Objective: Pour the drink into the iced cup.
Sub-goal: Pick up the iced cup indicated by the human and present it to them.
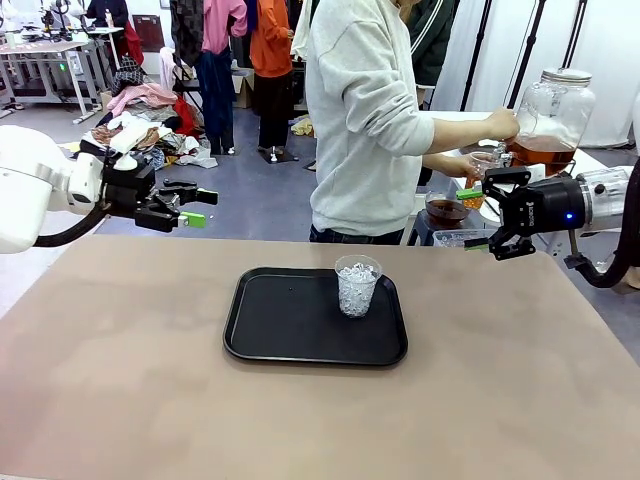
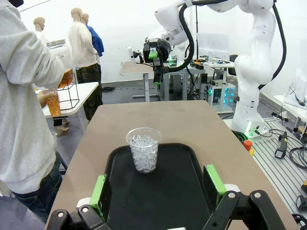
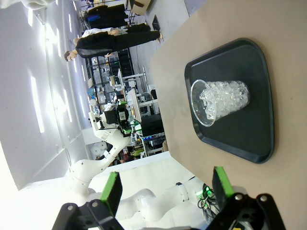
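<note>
Drink [image 1: 541, 153] in jar [image 1: 556, 105], base partly behind wide-open right claw [image 1: 485, 220].

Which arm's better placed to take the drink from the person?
Right. The right claw, open, hangs beside the person's hand holding the drink cup at the jar; the left claw, also open, is across the table.

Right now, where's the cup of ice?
In the front view, the cup of ice stands upright on the black tray at the centre of the table, right of the tray's middle.
</note>
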You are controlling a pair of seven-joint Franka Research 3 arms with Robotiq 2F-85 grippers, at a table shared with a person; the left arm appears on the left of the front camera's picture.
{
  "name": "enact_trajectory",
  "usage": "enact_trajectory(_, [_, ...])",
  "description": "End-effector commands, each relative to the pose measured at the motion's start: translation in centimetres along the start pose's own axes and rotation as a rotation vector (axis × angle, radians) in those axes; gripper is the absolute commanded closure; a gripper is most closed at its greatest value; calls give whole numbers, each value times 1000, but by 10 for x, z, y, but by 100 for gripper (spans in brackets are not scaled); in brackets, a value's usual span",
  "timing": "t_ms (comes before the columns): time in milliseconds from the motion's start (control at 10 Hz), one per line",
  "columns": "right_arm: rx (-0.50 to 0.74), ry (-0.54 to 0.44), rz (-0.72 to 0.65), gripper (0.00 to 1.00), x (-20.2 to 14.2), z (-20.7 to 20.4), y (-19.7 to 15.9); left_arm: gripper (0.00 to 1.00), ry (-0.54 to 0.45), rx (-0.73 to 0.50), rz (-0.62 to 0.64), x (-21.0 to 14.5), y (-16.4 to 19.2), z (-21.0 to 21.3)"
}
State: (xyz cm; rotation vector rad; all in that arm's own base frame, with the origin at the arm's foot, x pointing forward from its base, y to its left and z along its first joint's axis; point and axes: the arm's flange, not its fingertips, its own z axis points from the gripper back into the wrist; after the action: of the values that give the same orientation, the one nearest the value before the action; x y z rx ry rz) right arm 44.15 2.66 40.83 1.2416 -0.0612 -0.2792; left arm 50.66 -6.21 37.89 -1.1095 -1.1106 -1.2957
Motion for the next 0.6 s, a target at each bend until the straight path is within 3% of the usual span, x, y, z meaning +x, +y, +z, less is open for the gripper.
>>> enact_trajectory(0, [0, -2, 3, 0, 0, 0, 1, 0, -1, 7, -2, 1, 0, 1])
enact_trajectory(500, [0, -2, 3, 0, 0, 0, 1, 0, -1, 7, -2, 1, 0, 1])
